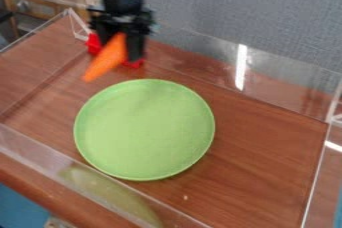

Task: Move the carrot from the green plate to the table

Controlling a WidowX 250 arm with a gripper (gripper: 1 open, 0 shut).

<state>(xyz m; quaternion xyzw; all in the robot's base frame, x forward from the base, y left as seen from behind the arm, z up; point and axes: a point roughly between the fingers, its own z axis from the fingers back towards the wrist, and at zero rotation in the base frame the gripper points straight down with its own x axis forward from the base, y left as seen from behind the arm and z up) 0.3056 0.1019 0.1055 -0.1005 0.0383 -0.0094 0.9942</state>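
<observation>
The carrot (106,59) is hanging from the tool (124,40), its thick end pinched between the jaws and its tapered tip slanting down and to the left, so the tool is closed on the carrot and carrying its weight. It is being held clear of every surface, above the desk (40,72), which is presumably why it is tilting freely rather than lying flat. Just behind the tool, partly hidden by it, a red block (131,54) is lying on the desk (not part of the job). To the right of the tool and nearer the viewer, the green plate (144,130) is sitting bare, with nothing on it. Judging by this, the lift off the plate looks done, and what is remaining is lowering the carrot onto open wood clear of the block.
</observation>
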